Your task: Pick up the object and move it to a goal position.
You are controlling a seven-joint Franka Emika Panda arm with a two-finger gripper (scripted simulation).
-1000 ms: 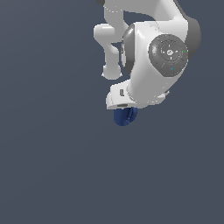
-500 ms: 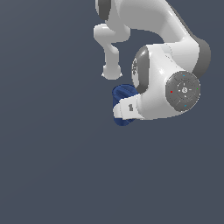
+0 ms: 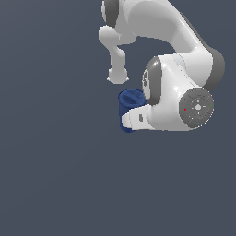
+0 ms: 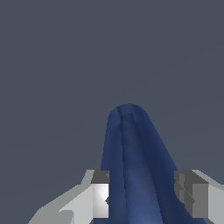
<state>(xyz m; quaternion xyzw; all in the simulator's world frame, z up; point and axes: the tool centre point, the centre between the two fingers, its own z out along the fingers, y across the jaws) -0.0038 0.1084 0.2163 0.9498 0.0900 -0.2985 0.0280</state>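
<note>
The object [image 3: 130,100] is a dark blue mug; in the exterior view its open rim shows just at the left of the white hand. My gripper [image 3: 131,117] crosses the mug's body, and a bit of blue shows below the hand. In the wrist view the object [image 4: 131,153] fills the gap between the two fingers [image 4: 99,192], which press on its sides, so my gripper [image 4: 146,192] is shut on it. Its handle is hidden.
The arm's large white links [image 3: 184,101] bulk at the exterior view's right of the mug and reach up to the top edge. A uniform grey surface [image 3: 55,175] lies all around.
The wrist and forearm have swung toward the exterior view's right and lower. The mug stayed at about the same place, and its open rim now shows.
</note>
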